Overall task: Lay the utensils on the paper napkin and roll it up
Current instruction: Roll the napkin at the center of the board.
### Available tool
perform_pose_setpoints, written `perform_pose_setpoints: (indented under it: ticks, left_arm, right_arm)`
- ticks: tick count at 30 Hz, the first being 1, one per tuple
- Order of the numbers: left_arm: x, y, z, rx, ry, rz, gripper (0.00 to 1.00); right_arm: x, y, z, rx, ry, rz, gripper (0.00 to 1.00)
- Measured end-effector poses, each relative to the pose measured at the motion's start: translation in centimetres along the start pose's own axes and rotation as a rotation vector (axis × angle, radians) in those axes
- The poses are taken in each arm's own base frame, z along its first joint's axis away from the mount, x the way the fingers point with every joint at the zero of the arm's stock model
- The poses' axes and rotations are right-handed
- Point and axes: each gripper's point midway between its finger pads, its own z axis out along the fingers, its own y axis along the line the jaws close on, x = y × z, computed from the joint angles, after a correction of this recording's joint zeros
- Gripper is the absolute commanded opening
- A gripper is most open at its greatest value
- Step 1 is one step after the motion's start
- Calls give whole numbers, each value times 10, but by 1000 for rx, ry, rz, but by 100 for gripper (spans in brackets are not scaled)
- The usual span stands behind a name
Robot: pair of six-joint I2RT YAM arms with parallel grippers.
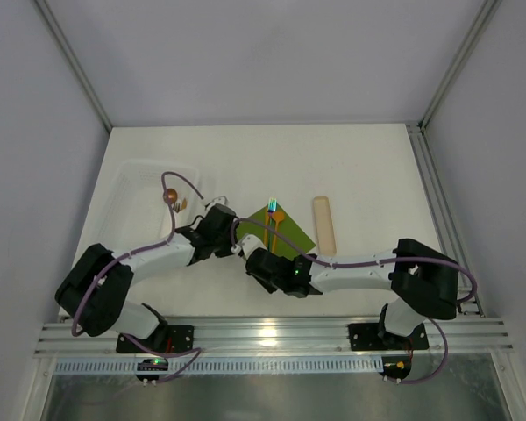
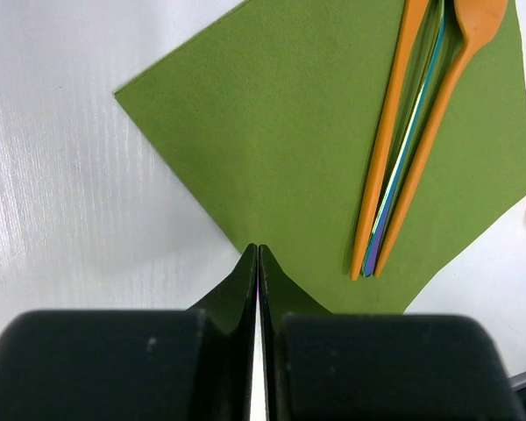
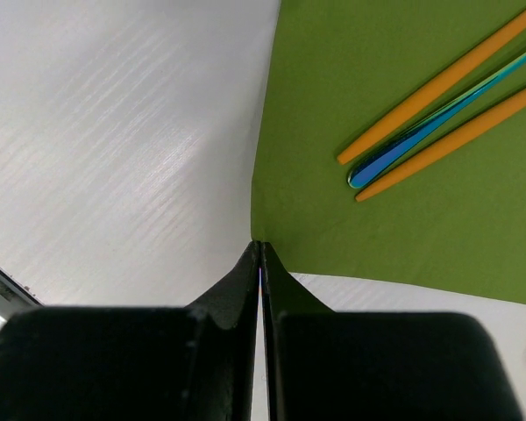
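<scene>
On the white table (image 1: 368,167), toward its left, sits a clear plastic tray (image 1: 131,175). Near the middle lies the olive-green square paper napkin (image 2: 272,132), spread flat. The left gripper (image 2: 258,254) has its jaws pressed together, with the tips at the napkin's edge. The right gripper (image 3: 259,247), likewise closed, meets a napkin corner; whether either pinches paper is hard to tell. Two orange utensils (image 2: 390,140) lie on the napkin, flanking an iridescent green-purple metal utensil (image 2: 412,140). A pale flat wooden stick (image 1: 323,225) lies just beside the napkin's right corner.
</scene>
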Motion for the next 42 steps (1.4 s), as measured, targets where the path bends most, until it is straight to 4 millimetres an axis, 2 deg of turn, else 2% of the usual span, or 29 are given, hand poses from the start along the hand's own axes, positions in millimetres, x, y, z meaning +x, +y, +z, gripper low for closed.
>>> perform_pose_setpoints:
  ticks: [9, 16, 25, 33, 42]
  left_arm:
    - [2, 1, 3, -6, 9, 1, 0]
    - [-3, -4, 3, 2, 1, 0, 0]
    - [-2, -4, 6, -5, 8, 1, 0]
    - [-1, -3, 7, -9, 12, 2, 0]
    - [-1, -3, 8, -9, 12, 1, 0]
  right_arm:
    - [-6, -2, -3, 8, -14, 8, 4]
    - [-24, -10, -4, 31, -48, 36, 3]
    - [-27, -29, 1, 70, -45, 73, 4]
    - [-26, -34, 6, 70, -36, 70, 4]
    - [-47, -35, 8, 50, -61, 50, 4]
